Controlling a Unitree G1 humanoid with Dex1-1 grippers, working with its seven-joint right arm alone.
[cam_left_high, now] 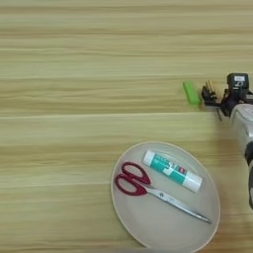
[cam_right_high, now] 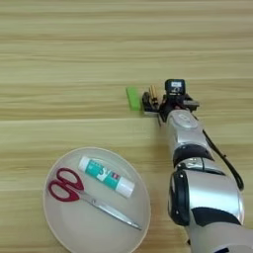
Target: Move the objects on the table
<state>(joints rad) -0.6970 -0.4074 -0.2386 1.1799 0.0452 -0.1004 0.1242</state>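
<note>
The right gripper [cam_right_high: 150,103] reaches over the striped wooden tabletop [cam_left_high: 74,74], its jaws apparently at the thin amber-handled screwdriver [cam_right_high: 154,95], though the view there is too crowded to be sure. The step looks like picking up that tool; that takes a grip, then a lift clear of the small green block [cam_right_high: 133,98] just beside it. The smooth round beige plate [cam_right_high: 69,227] already holds the red-handled scissors [cam_right_high: 84,193] and the cylindrical glue stick [cam_right_high: 106,176].

My gripper [cam_right_high: 150,103] covers most of the screwdriver [cam_right_high: 153,92]; whether my fingers hold it cannot be told. The plate [cam_right_high: 64,230] is cut off at the near edge.
</note>
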